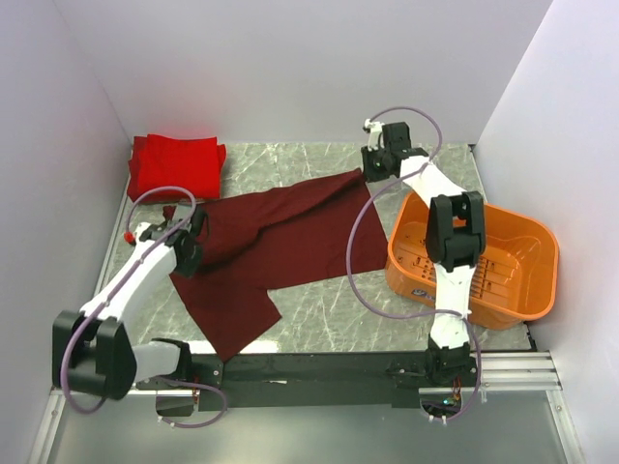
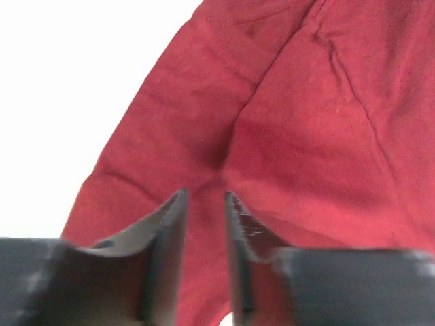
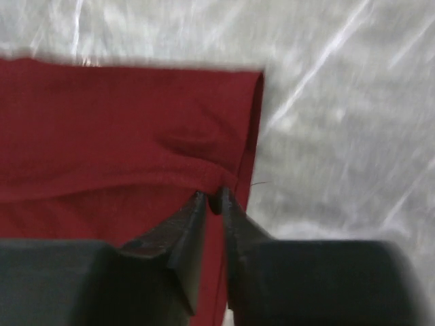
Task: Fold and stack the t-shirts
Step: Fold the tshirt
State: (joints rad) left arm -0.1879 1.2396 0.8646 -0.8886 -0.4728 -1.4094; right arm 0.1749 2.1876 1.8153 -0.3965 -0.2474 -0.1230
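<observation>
Maroon t-shirt [image 1: 280,242]: one, spread at frame centre. Soft, light and limp, so it likely sags; best taken at corners or hems.
Orange basket [image 1: 522,242]: one, right.
Red t-shirt pile [image 1: 176,164]: one folded stack, upper left; shirts in it uncountable.
Left gripper [image 2: 204,197]: opening above the maroon cloth's left edge.
Right gripper [image 3: 214,198]: opening at its upper-right corner.

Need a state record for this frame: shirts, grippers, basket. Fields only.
maroon t-shirt: spread open and unfolded across the table
red pile: folded, at the far left corner
left gripper: opening above the maroon t-shirt, at its left edge
right gripper: opening at the maroon t-shirt, at its far right corner
orange basket: right side, no cloth visible inside
progress: maroon t-shirt not yet folded or stacked
</observation>
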